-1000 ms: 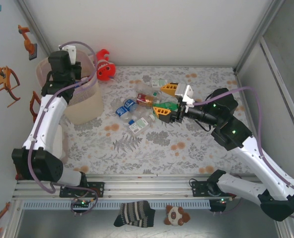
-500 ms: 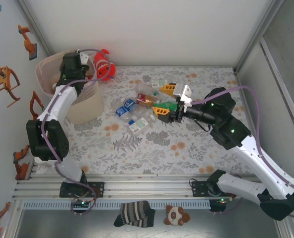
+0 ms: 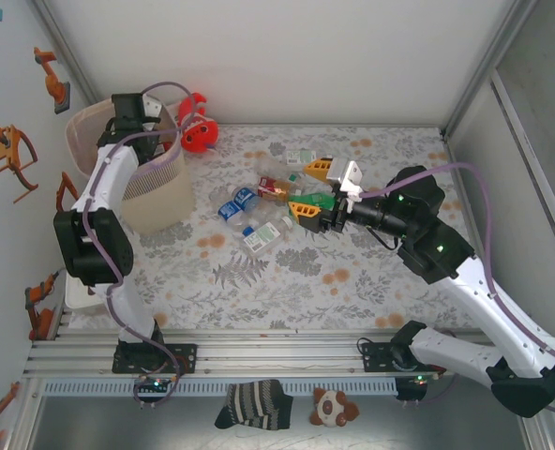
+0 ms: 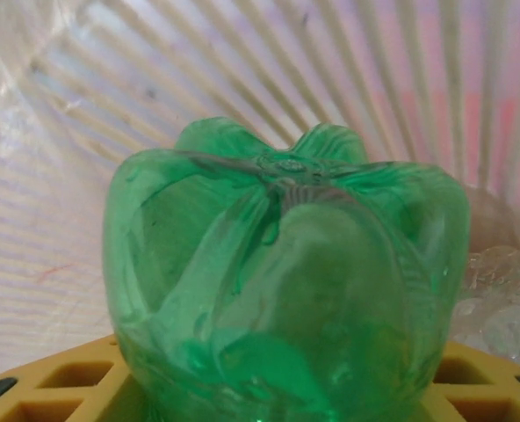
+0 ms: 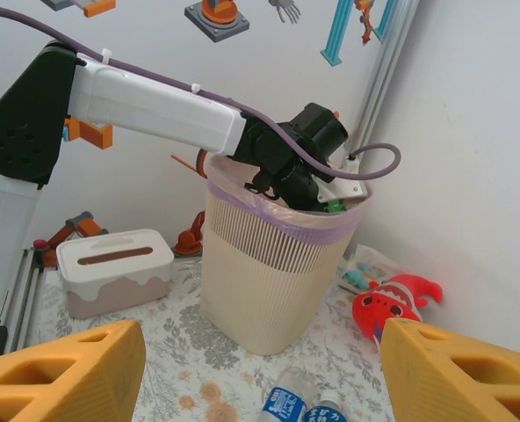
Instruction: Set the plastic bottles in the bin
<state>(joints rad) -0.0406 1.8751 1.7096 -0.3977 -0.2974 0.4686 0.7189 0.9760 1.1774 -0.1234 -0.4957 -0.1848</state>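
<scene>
landmark: the bin, a tall pale ribbed wastebasket with a purple liner folded over its rim, stands at the far left of the flowered table.
left gripper: the left gripper hangs inside the bin's mouth, with its arm bent over the rim. its yellow fingers sit on either side of a green bottle and press against it.
green bottle: the green bottle is held base-outward within the bin, with the ribbed inner wall right behind it. in the right wrist view a bit of green shows at the rim.
inside the bin: clear crumpled plastic lies past the green bottle, on its right. whether it is one bottle or several cannot be told.
right gripper: the right gripper is well to the right of the bin and faces it. its jaws stand wide, with nothing between them in its own camera.
plastic bottles: the other plastic bottles lie in a loose heap on the table to the right of the bin, apart from it, under and around the right gripper. two blue-labelled bottles are the ones nearest the bin.
fish plush: the red fish plush lies just beside the bin's far right side.
white box: a white box with a brown slot in its lid sits near the bin, on its near side.
</scene>
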